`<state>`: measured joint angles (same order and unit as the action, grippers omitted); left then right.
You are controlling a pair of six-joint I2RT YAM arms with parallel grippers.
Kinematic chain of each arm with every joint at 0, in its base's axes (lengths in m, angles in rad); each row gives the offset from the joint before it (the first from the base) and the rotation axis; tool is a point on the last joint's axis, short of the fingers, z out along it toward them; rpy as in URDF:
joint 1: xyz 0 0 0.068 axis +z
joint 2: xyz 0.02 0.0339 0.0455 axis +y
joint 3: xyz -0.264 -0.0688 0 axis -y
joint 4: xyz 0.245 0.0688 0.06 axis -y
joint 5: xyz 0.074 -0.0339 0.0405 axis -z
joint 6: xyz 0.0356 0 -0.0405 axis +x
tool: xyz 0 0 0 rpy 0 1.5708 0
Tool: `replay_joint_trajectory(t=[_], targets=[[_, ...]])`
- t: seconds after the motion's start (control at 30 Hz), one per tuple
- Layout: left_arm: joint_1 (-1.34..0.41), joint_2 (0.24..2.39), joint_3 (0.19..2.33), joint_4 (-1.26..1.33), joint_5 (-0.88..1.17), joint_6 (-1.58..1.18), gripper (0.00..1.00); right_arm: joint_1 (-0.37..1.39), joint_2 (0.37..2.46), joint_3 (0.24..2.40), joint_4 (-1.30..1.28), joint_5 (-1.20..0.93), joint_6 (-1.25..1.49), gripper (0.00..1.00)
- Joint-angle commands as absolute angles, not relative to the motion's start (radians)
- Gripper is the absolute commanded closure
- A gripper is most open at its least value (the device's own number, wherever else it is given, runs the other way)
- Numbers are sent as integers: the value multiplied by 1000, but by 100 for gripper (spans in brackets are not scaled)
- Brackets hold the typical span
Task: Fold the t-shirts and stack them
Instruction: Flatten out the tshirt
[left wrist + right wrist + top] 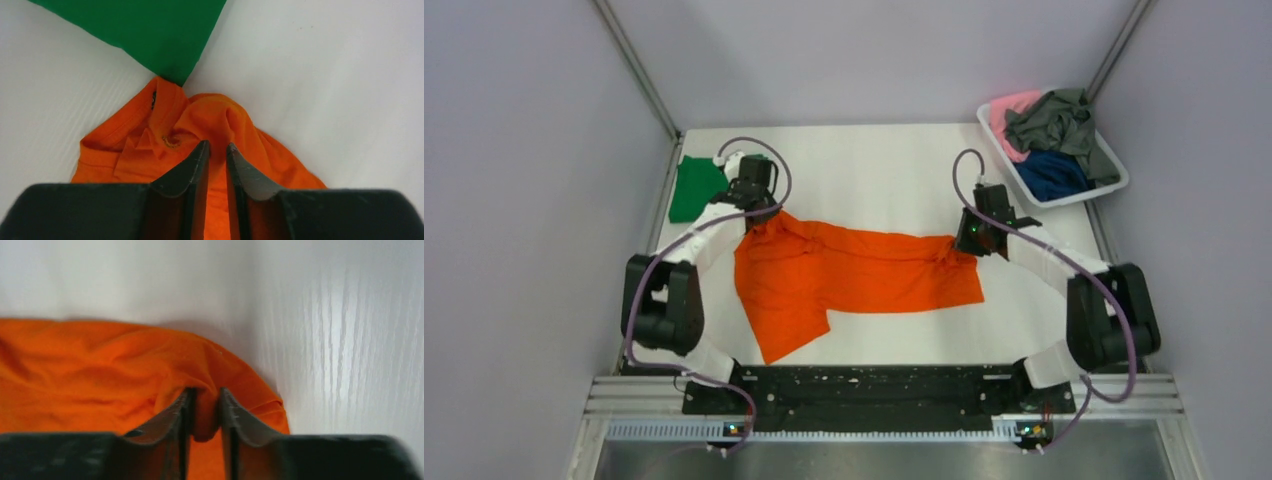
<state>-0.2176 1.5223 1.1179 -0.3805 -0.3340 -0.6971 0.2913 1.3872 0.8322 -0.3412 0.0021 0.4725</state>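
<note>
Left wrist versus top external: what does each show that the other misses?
Only left wrist: the left fingers letting go of the orange shirt beside its collar. Only top external: the right arm at the shirt's other end, and the basket of crumpled shirts. Both: the orange shirt with the green shirt touching it.

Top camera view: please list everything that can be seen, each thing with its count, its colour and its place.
orange t-shirt: 1, bright orange, spread across the middle of the table
green t-shirt: 1, green, folded, far left
basket: 1, white, far right corner
pink t-shirt: 1, pink, in the basket
grey-green t-shirt: 1, grey-green, heaped in the basket
navy t-shirt: 1, navy, in the basket
table: 1, white
left gripper: 1, black, opening over the orange t-shirt near its collar
right gripper: 1, black, opening at its other end
</note>
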Motion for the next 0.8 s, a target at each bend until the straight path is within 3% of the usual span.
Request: replay_joint_trajectory(t=[0.0, 0.1, 0.13, 0.17, 0.2, 0.23, 0.27, 0.4, 0.5, 0.67, 0.77], targets=[[-197, 1646, 1270, -255, -280, -685, 72, 213, 1569, 998, -127, -44, 480, 68], [-193, 1747, 1428, -367, -265, -662, 39, 211, 1666, 1113, -176, -5, 463, 53], [-193, 1765, 1466, -396, -258, -653, 14, 211, 1681, 1145, -205, 8, 458, 46], [-193, 1773, 1496, -419, -243, -640, 3, 211, 1685, 1166, -234, 28, 453, 37], [-193, 1772, 1513, -438, -229, -632, 1, 211, 1679, 1177, -255, 46, 448, 28], [-193, 1760, 1519, -452, -220, -629, 1, 212, 1660, 1175, -270, 71, 447, 7], [-193, 1742, 1512, -458, -216, -626, 1, 212, 1631, 1163, -282, 94, 448, 2], [-193, 1615, 1447, -510, -172, -612, 1, 211, 1427, 1057, -303, 195, 447, 1], [-200, 1506, 1401, -690, -25, -626, 1, 210, 1273, 954, -332, 241, 486, 1], [-227, 1196, 1063, -737, 115, -690, 1, 210, 1096, 785, -356, 188, 542, 1], [-254, 1050, 911, -855, 54, -752, 1, 209, 1047, 737, -369, 179, 560, 1]])
